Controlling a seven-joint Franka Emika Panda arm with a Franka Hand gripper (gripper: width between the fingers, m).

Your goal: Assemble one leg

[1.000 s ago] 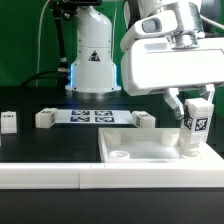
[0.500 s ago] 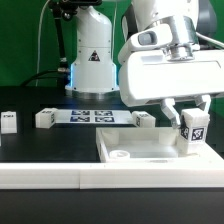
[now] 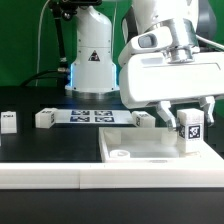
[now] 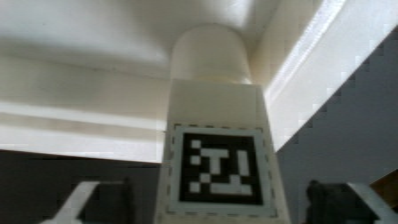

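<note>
The leg (image 3: 188, 130), a small white post with a black-and-white tag on its face, stands upright at the corner of the large white panel (image 3: 140, 148) on the exterior view's right. My gripper (image 3: 187, 112) is open around the leg's top, one finger on each side with a gap to the leg. In the wrist view the leg (image 4: 217, 120) rises between the fingers (image 4: 98, 200), dark gaps showing on both sides, with the gripper (image 4: 217, 205) straddling it. The leg's foot meets the panel's raised rim (image 4: 107, 110).
Three more tagged white legs lie on the black table: one at the far left (image 3: 8, 121), one (image 3: 44, 118) beside the marker board (image 3: 90, 116), and one (image 3: 145, 119) behind the panel. The robot base (image 3: 92, 60) stands at the back. A white ledge (image 3: 60, 176) runs along the front.
The gripper was shut on the leg a second ago. Its fingers have spread and let go, and the leg now stands upright on the panel.
</note>
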